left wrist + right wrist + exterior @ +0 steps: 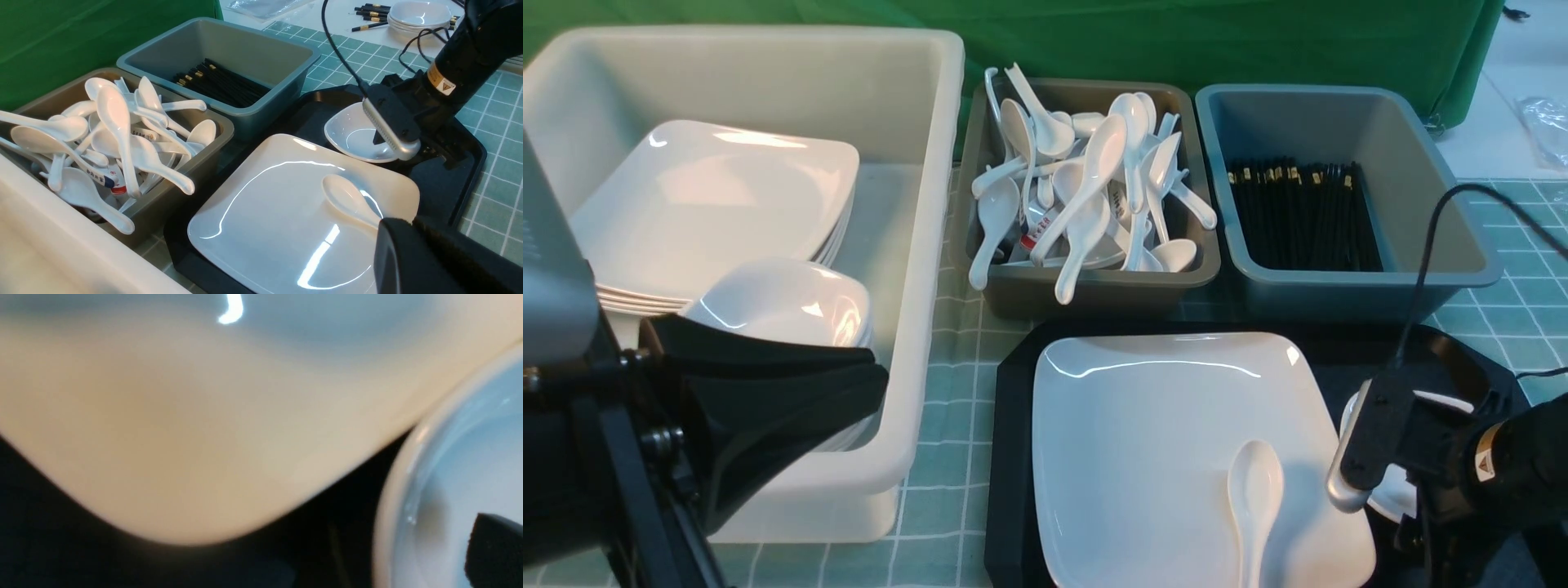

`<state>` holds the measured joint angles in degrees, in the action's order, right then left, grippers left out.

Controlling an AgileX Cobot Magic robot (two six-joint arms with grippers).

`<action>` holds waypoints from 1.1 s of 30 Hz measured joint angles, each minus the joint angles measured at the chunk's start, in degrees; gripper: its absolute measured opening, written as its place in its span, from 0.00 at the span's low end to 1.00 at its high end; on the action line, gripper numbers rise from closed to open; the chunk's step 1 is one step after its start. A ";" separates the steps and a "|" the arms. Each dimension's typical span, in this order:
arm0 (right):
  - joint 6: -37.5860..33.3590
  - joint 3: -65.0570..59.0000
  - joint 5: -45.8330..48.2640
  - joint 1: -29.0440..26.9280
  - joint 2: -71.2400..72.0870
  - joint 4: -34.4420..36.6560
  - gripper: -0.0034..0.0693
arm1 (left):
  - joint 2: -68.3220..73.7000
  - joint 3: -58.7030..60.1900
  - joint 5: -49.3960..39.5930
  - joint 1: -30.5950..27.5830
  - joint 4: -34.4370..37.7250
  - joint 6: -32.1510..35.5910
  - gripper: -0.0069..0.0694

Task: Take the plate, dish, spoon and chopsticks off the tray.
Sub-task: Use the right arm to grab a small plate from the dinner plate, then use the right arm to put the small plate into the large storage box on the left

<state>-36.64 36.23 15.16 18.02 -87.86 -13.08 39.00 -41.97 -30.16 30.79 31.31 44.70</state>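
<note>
Surface: we find a green cloth with a white grid (947, 359) covering the desk.
Room: a green fabric backdrop (1176, 41) hangs behind the far edge.
Tray: the big black rectangular plastic tray (1009, 457) sits at the near edge, right of centre.
Plate: the large glossy white square plate (1160, 441) lies flat on the tray and fills its left part.
Spoon: the short glossy white soup spoon (1254, 498) rests on the plate's near right part, with its bowl toward the far edge.
Dish: the small white rounded-square dish (351, 134) sits on the tray floor just beside the plate, on the side toward the desk's right edge.
Right gripper: the right gripper (382, 141) is lowered at the dish with one black finger (496, 551) inside its well. The gripper is still open, not yet gripping the dish.
Left gripper: the left gripper (878, 371) hangs over the near left corner with its fingers together and nothing held.
Far edge, left: a white plastic tub (923, 245) holds stacked white square plates (711, 196) and stacked small white dishes (792, 302).
Far edge, centre: a brown-grey bin (1094, 286) is heaped with white spoons (1086, 188).
Far edge, right: a blue-grey bin (1421, 163) holds black chopsticks with gold bands (1298, 212).
</note>
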 joint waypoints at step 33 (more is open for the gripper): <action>30.36 40.45 29.34 31.52 10.56 -2.19 0.13 | -6.48 -2.78 -5.45 0.00 -21.35 -22.70 0.11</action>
<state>-6.27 76.68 44.50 49.54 -77.31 -15.27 32.52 -44.75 -35.62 30.79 9.96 22.00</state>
